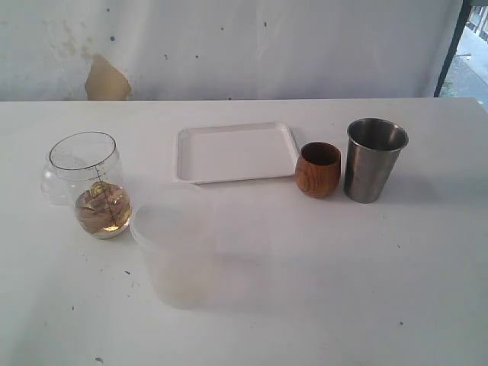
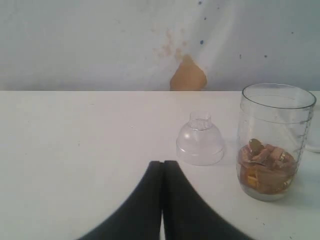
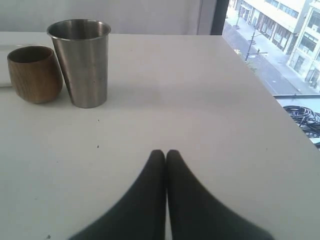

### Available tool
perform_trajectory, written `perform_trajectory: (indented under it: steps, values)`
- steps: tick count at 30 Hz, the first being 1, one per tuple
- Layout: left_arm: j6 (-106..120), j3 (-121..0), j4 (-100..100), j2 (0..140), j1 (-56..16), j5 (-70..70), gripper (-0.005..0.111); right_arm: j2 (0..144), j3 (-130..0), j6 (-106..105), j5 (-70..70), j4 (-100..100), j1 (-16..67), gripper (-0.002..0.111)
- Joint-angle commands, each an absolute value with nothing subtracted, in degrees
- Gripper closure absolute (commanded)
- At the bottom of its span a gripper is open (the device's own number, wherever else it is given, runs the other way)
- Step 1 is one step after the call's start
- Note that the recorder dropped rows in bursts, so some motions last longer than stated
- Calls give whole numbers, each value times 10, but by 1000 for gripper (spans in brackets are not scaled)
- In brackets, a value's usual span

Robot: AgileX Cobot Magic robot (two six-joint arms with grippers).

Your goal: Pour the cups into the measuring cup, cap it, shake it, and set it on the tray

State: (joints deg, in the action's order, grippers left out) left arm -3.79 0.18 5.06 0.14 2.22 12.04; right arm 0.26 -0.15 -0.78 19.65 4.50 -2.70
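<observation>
Left pincer [image 2: 162, 165] and right pincer [image 3: 161, 153] are hovering clenched, empty; wooden cup [image 1: 318, 169] and tumbler [image 1: 374, 160] are standing at the tray's [image 1: 236, 155] 3 o'clock, measuring cup [image 1: 95, 187] at 9 o'clock, so right pincer is likely needing to open wide, then grip mid-wall.

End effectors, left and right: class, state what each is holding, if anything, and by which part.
Nothing is held. The left end effector and the right end effector are both shut, empty, above the table.

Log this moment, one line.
left gripper jaws shut | right gripper jaws shut | measuring cup uncapped | wooden cup, steel tumbler upright beside tray
</observation>
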Motion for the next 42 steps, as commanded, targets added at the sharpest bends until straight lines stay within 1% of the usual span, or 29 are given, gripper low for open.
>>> perform_trajectory:
  steps: [1, 3, 5, 7, 8, 10, 13, 16, 21, 22, 23, 24, 25, 26, 27, 28, 29, 30, 31, 32, 33, 34, 36, 39, 41, 42]
  values:
    - [-39, 0, 50, 0, 22, 109, 107, 0, 0, -8, 195, 44, -25, 108]
    - [-42, 0, 41, 0, 22, 78, 107, 0, 0, -8, 195, 44, -25, 108]
    - [-57, 0, 4, 0, 22, -10, 107, 0, 0, -8, 195, 44, -25, 108]
    - [-131, 0, -27, 0, 22, -91, 107, 0, 0, -8, 195, 44, -25, 108]
    - [-173, 0, -29, 0, 22, -104, 107, 0, 0, -8, 195, 44, -25, 108]
    - [-183, 0, -29, 0, 22, -123, 107, 0, 0, -8, 195, 44, -25, 108]
    - [-185, -21, -29, 4, 22, -90, 107, 0, 0, -8, 195, 44, -25, 108]
    - [-182, -72, -29, 43, 22, -31, 107, 0, 0, -8, 195, 44, -25, 108]
    - [-151, -187, -25, 158, 22, 46, 107, 0, 0, -8, 195, 44, -25, 108]
    - [-121, -239, -23, 215, 22, 78, 107, 0, 0, -8, 195, 44, -25, 108]
    - [-112, -261, -21, 243, 22, 89, 107, 0, 0, -8, 195, 44, -25, 108]
    - [-103, -314, 0, 297, 22, 115, 107, 0, 0, -8, 195, 44, -25, 108]
    - [-103, -334, 17, 319, 22, 126, 107, 0, 0, -8, 195, 44, -25, 108]
    - [-102, -378, 87, 367, 22, 139, 107, 0, 0, -8, 195, 44, -25, 108]
    - [-102, -395, 141, 385, 22, 144, 107, 0, 0, -8, 195, 44, -25, 108]
    - [-105, -419, 256, 423, 22, 156, 107, 0, 0, -8, 195, 44, -25, 108]
    - [-109, -427, 295, 442, 22, 167, 107, 0, 0, -8, 195, 44, -25, 108]
    - [-167, -442, 390, 478, 22, 201, 107, 0, 0, -8, 195, 44, -25, 108]
    - [-293, -456, 493, 518, 22, 244, 107, 0, 0, -8, 195, 44, -25, 108]
    - [-359, -464, 549, 542, 22, 279, 107, 0, 0, -8, 195, 44, -25, 108]
    - [-441, -483, 605, 588, 22, 348, 107, 0, 0, -8, 195, 44, -25, 108]
    - [-454, -495, 609, 616, 22, 383, 107, 0, 0, -8, 195, 44, -25, 108]
    - [-427, -545, 555, 707, 22, 413, 107, 0, 0, -8, 195, 44, -25, 108]
    - [-271, -630, 314, 826, 22, 389, 107, 0, 0, -8, 195, 44, -25, 108]
    - [-221, -664, 236, 870, 22, 380, 106, 0, 0, -8, 195, 44, -25, 108]
    - [-197, -676, 207, 888, 22, 374, 103, 0, 0, -8, 195, 44, -25, 108]
